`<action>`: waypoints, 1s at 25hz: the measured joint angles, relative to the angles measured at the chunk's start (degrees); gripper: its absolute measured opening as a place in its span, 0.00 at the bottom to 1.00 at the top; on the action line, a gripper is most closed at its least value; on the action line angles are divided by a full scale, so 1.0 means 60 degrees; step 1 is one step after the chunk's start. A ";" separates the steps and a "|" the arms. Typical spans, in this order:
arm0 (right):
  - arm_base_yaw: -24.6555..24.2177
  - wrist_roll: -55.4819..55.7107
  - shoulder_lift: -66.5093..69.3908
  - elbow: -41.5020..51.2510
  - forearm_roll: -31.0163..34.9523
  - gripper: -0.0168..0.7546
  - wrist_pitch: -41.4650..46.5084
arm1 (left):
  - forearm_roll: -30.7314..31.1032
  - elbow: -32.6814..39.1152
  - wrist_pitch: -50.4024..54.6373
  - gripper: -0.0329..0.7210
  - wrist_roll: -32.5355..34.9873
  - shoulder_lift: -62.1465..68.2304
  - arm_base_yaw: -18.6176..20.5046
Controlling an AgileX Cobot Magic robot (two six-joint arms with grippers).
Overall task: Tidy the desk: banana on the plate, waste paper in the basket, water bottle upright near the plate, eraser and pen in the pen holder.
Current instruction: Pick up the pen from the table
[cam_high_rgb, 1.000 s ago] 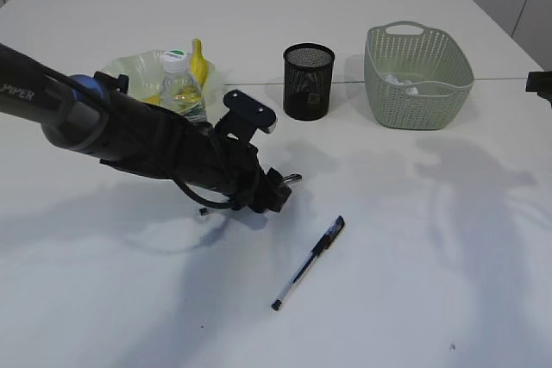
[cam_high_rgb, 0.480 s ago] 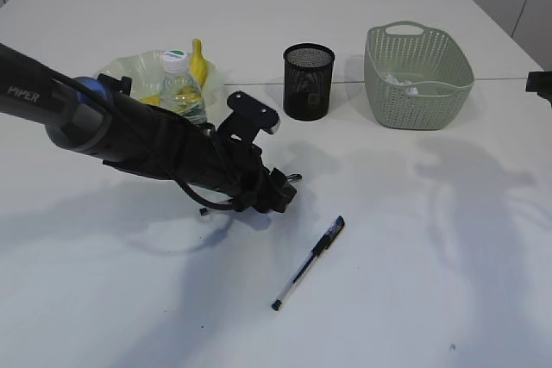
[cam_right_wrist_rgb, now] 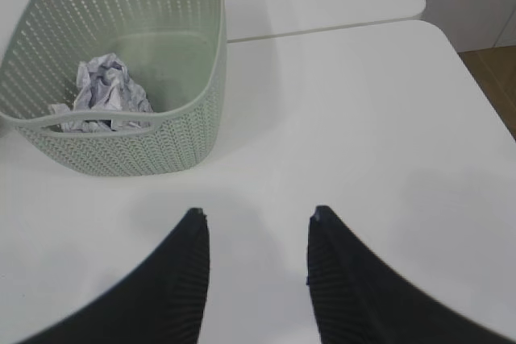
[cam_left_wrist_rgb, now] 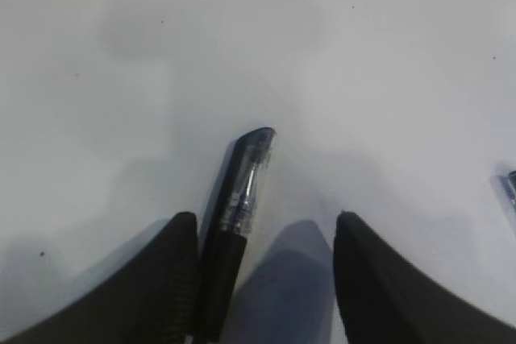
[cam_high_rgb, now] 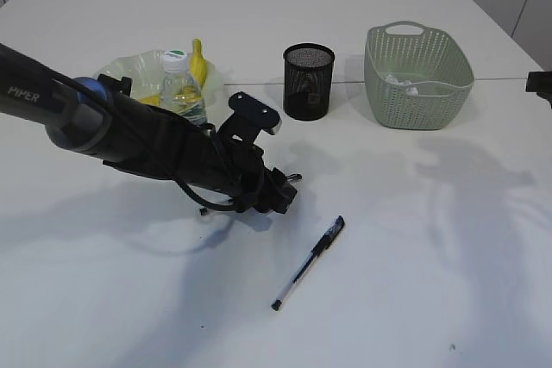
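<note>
On the large plain white desk [cam_high_rgb: 405, 239], at centre-left, the left gripper [cam_high_rgb: 283, 193] hangs low over the surface with its jaws apart.

Task item: black-capped clear-barrel ballpoint pen [cam_high_rgb: 309, 263]. It lies flat on the desk at about 4 o'clock from that gripper, with its cap end nearest the gripper and its tip towards us.

In the left wrist view, a dark barrel with a clear section runs along the inner face of one finger. The other finger stands well clear of it, so nothing is clamped. We cannot tell whether this barrel is the same pen.

The right gripper [cam_right_wrist_rgb: 254, 219] is released and empty. It sits at 3 o'clock of the sage green woven-look plastic basket [cam_right_wrist_rgb: 137, 151], which holds crumpled white waste paper [cam_right_wrist_rgb: 101, 90].

Done, by our judgement:
- Curved yellow banana [cam_high_rgb: 199, 59] on the translucent pale green ruffled glass plate [cam_high_rgb: 121, 66].
- Small clear water bottle with white cap [cam_high_rgb: 181, 84] upright at the plate's edge.
- The eraser is not in view.

Step in hand: pick up the pen and drop it in the black mesh cylindrical pen holder [cam_high_rgb: 308, 84], at 12 o'clock from the left gripper.

Risks:
- With the barrel hugging one finger, the closing jaws may push it sideways and roll it away.
- A grip at the very end would let the pen droop, and its tip could catch the holder's rim.
- The forearm passes close by the bottle, so a wide swing towards the holder could topple it.
</note>
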 joint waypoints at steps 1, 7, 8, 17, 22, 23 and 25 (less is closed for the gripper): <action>0.0000 0.0000 0.0000 0.0000 -0.0018 0.45 0.0000 | 0.0000 0.0000 0.0000 0.55 0.0000 0.0000 0.0000; 0.0000 0.0000 0.0000 0.0000 -0.0018 0.46 0.0000 | 0.0000 0.0000 0.0000 0.49 0.0000 0.0000 0.0000; 0.0000 0.0000 0.0000 0.0000 -0.0018 0.44 0.0000 | 0.0000 0.0000 0.0000 0.48 0.0000 0.0000 0.0000; 0.0000 0.0000 0.0000 0.0000 -0.0018 0.41 0.0000 | 0.0000 0.0000 0.0016 0.42 0.0000 0.0000 0.0000; 0.0000 0.0000 0.0000 0.0000 -0.0018 0.41 0.0000 | 0.0000 0.0000 0.0016 0.42 0.0000 0.0000 0.0000; 0.0000 0.0000 0.0000 0.0000 -0.0018 0.41 0.0000 | 0.0000 0.0000 0.0016 0.42 0.0000 0.0000 0.0000; 0.0000 0.0000 0.0000 0.0000 -0.0018 0.41 0.0000 | 0.0000 0.0000 0.0016 0.41 0.0000 0.0000 0.0000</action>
